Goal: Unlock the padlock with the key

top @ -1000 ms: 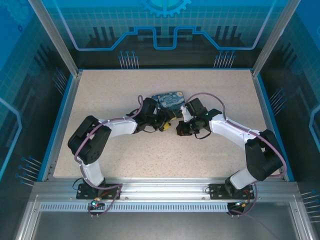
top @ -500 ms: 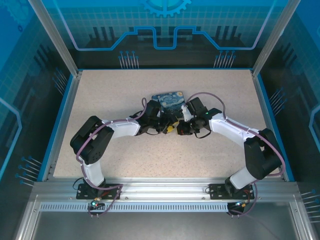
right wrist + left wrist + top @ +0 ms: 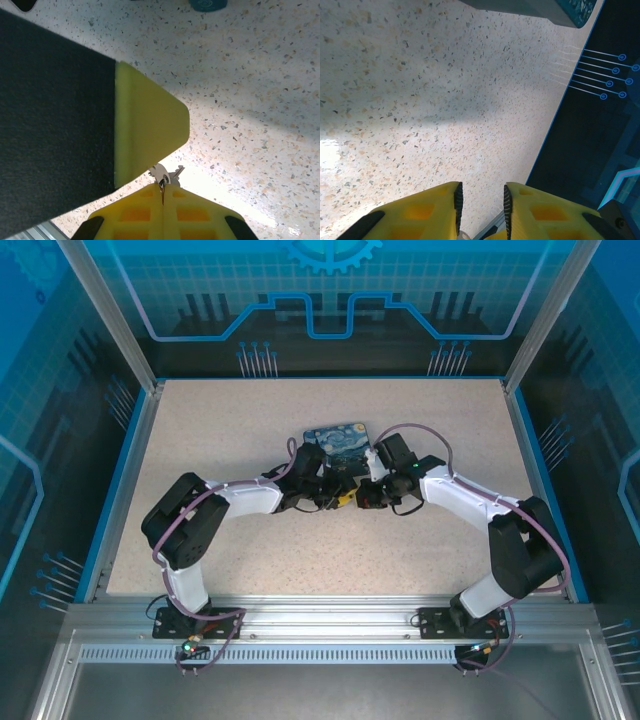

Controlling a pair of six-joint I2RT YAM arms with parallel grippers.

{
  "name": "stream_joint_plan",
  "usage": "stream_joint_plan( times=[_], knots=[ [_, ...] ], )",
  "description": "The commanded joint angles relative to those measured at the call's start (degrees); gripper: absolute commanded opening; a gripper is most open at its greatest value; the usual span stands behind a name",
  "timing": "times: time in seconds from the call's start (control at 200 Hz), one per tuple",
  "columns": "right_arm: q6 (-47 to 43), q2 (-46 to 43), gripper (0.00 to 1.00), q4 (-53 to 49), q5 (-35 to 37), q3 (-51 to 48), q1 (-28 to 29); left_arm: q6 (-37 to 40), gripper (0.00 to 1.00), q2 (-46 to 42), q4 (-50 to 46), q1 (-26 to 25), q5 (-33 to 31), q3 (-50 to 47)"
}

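Observation:
My right gripper (image 3: 163, 186) is shut on a small bunch of silver keys (image 3: 161, 173), which stick out past its yellow tips just above the speckled table. The broad yellow finger (image 3: 145, 135) of my left gripper hangs close over those keys. In the left wrist view my left gripper (image 3: 480, 192) has its jaws a narrow gap apart, with bare table showing between the tips. From above, the left gripper (image 3: 338, 497) and the right gripper (image 3: 355, 500) meet tip to tip in front of the box. The padlock is hidden where they meet.
A dark-blue Starry Night box (image 3: 340, 439) lies just behind both grippers, and its corner (image 3: 565, 10) shows in the left wrist view. The table's blue rim (image 3: 547, 145) and the dark wall run along the right of that view. Open tabletop (image 3: 230, 430) lies all round.
My left arm has moved right towards the right gripper, and its jaws have narrowed. The right gripper has barely moved and stayed shut on the keys.

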Motion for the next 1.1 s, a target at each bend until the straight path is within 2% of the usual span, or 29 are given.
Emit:
stream_joint_plan(
  times=[0.0,0.185,0.265,0.345,0.435,0.495,0.58,0.615,0.755,0.835,0.98,1.096],
  knots=[
    [-1.02,1.03,0.0,-0.45,0.03,0.26,-0.94,0.36,0.24,1.0,-1.74,-0.64,-0.19,1.65],
    [-1.11,1.03,0.0,-0.27,-0.16,-0.03,-1.07,0.6,0.17,1.25,-2.32,-0.91,-0.46,2.0],
    [-1.18,0.94,0.0,-0.18,-0.23,-0.21,-1.16,0.59,0.11,1.48,-2.34,-0.94,-0.62,2.18],
    [-1.36,0.67,0.0,-0.26,-0.45,-0.31,-1.33,0.67,0.0,1.62,-2.38,-1.08,-0.64,2.44],
    [-1.2,-0.67,0.0,-0.64,-0.9,-0.66,-2.18,1.0,0.0,1.66,-2.6,-1.07,-1.01,2.7],
    [-0.8,-2.41,0.15,-1.5,-1.36,-0.96,-3.64,1.74,0.0,1.49,-2.65,-1.01,-1.57,3.01],
    [-0.26,-5.82,0.25,-2.09,-3.02,-2.06,-6.7,3.59,0.0,0.91,-3.26,-0.71,-2.76,3.78],
    [-0.17,-7.23,0.33,-2.29,-4.12,-2.41,-8.01,4.36,0.0,0.67,-3.0,-0.52,-3.15,4.1],
    [1.4,-11.24,0.71,-2.26,-8.35,-3.15,-13.17,7.21,0.0,0.19,-2.57,-0.38,-4.32,5.82],
    [3.84,-11.93,0.99,0.07,-12.37,-3.78,-15.65,8.88,0.0,0.06,-1.46,-0.37,-4.9,6.63],
    [8.15,-11.03,0.99,8.53,-20.04,-5.94,-17.87,11.23,0.0,-0.11,3.48,-0.38,-5.89,6.49],
    [10.99,-10.58,0.89,15.26,-25.46,-8.54,-18.8,13.09,0.0,-0.54,7.1,-0.41,-6.81,5.59]
  ],
)
